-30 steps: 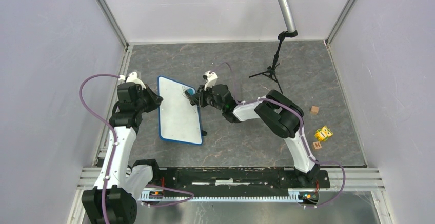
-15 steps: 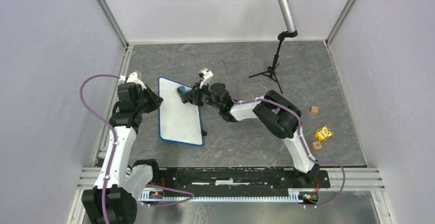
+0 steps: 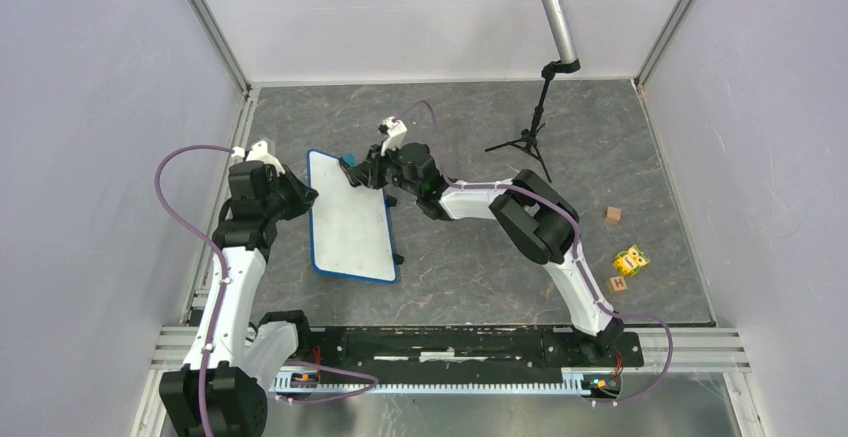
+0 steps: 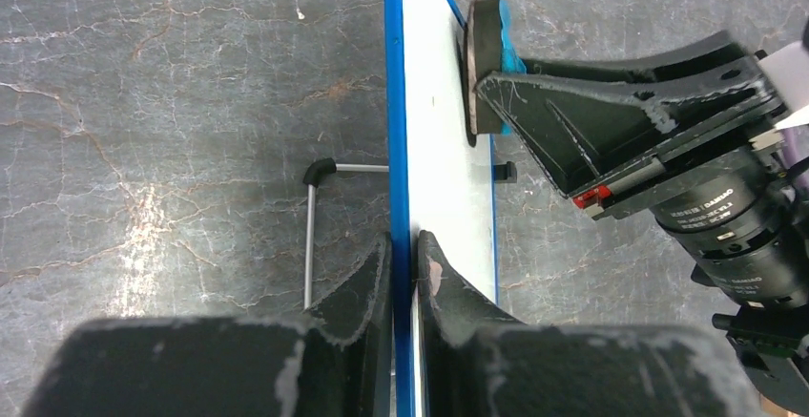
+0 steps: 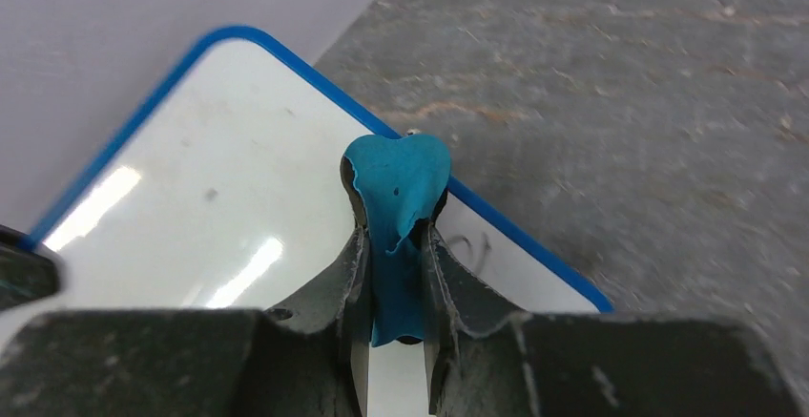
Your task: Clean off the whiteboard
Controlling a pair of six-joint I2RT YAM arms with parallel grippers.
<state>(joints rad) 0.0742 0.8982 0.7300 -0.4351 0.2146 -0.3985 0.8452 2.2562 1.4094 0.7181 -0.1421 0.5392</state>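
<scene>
Blue-rimmed, the small rectangular white whiteboard (image 3: pixel 350 222) is pinched by its edge in the left tool (image 4: pixel 405 253); a soft teal eraser (image 5: pixel 396 177), clamped in the right tool (image 5: pixel 393 245), is pressed against its face farther ahead.

**Gloss, foam and scuffed plastic**

The whiteboard (image 5: pixel 191 178) has a smooth, glossy white face that throws back bright streaks of light. Its blue rim looks like smooth plastic. The eraser (image 5: pixel 396 188) is soft teal foam, matt, and it creases where my right pincer (image 5: pixel 393 236) squeezes it. Seen from my left wrist, its side against the board is a dark, felt-like pad. My pincers are matt black plastic, and the fingers of my left pincer (image 4: pixel 405 255) are scuffed, with pale scratches and worn edges. The bench (image 4: pixel 143 102) is a matt grey sheet, marbled like stone with fine pale veins. Behind the board, a thin rod (image 4: pixel 308 245) looks like bare metal with a black cap at its bend. Near the bench's right edge, a small block (image 3: pixel 613 215) looks like plain wood.
</scene>
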